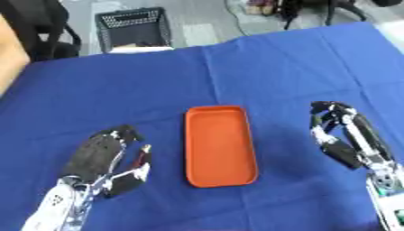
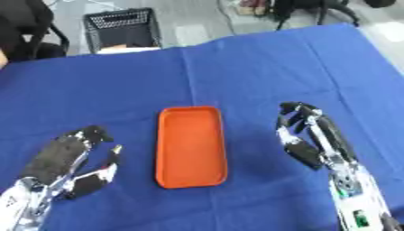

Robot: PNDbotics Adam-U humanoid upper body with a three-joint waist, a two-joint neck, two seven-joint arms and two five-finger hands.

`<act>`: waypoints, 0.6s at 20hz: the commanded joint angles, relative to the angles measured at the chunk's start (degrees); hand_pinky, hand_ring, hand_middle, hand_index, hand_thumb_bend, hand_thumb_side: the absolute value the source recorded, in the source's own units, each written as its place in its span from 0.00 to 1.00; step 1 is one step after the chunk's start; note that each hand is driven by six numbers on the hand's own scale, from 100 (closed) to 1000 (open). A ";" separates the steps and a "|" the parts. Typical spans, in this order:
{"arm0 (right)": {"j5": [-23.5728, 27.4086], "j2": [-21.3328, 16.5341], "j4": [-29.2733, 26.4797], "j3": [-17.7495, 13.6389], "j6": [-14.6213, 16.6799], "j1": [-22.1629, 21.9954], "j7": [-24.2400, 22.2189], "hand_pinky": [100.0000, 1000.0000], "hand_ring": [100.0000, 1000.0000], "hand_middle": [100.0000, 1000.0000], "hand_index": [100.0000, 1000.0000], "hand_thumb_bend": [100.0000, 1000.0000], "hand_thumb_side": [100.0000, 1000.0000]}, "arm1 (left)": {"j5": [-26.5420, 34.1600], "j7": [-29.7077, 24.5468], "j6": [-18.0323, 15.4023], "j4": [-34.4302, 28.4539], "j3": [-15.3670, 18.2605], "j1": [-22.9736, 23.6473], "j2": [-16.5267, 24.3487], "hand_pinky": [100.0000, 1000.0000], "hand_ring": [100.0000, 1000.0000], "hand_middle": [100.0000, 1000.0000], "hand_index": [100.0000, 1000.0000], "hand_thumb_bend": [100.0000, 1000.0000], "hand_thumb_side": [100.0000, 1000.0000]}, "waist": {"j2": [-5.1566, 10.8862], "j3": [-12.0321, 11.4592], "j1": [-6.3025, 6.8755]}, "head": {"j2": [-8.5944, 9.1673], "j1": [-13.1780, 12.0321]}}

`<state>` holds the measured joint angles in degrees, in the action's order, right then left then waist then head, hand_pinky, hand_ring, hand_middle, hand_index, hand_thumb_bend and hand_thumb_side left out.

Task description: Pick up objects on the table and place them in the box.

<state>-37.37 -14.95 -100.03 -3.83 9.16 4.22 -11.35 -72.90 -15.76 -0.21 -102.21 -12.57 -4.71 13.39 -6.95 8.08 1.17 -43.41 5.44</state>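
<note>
An orange tray-like box (image 1: pixel 220 145) lies lengthwise on the blue cloth (image 1: pixel 260 67), with nothing in it. My left hand (image 1: pixel 94 155) rests at the lower left, back of the hand up, left of the box. A thin dark reddish thing (image 1: pixel 144 154) shows at its inner side; I cannot make out what it is or whether the hand holds it. My right hand (image 2: pixel 315 135) lies to the right of the box with its fingers relaxed and nothing in it. No loose object shows on the cloth.
A black mesh basket (image 1: pixel 134 27) stands on the floor beyond the table's far edge. Dark chair parts (image 1: pixel 43 27) stand at the far left, and black legs and cables at the far right (image 1: pixel 315 11).
</note>
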 commanded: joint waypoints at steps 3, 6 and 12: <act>-0.13 -0.51 -0.50 -0.19 -0.04 0.61 -0.12 0.43 0.55 0.65 0.83 0.00 0.66 | -1.01 -1.18 -0.11 -0.43 -0.04 0.50 -0.14 0.79 0.82 0.82 0.79 0.14 0.54 | 0.72 0.15 0.03 | 0.53 1.19; -0.14 -0.48 -0.50 -0.22 -0.07 0.62 -0.11 0.44 0.55 0.65 0.83 0.00 0.66 | -2.01 -1.52 -0.12 -0.11 0.04 1.03 -0.35 0.79 0.82 0.82 0.77 0.13 0.54 | 0.76 0.19 0.06 | 0.51 1.23; -0.14 -0.44 -0.50 -0.21 -0.07 0.62 -0.12 0.44 0.55 0.65 0.83 0.00 0.66 | -2.79 -0.52 0.94 0.06 0.59 1.43 -0.72 0.78 0.81 0.81 0.69 0.09 0.53 | 0.76 0.11 0.04 | 0.49 1.34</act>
<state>-37.37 -14.95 -100.03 -3.83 9.02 4.22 -11.50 -75.36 -16.59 0.41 -101.51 -12.37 -3.09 12.55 -6.89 8.17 1.31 -43.41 5.94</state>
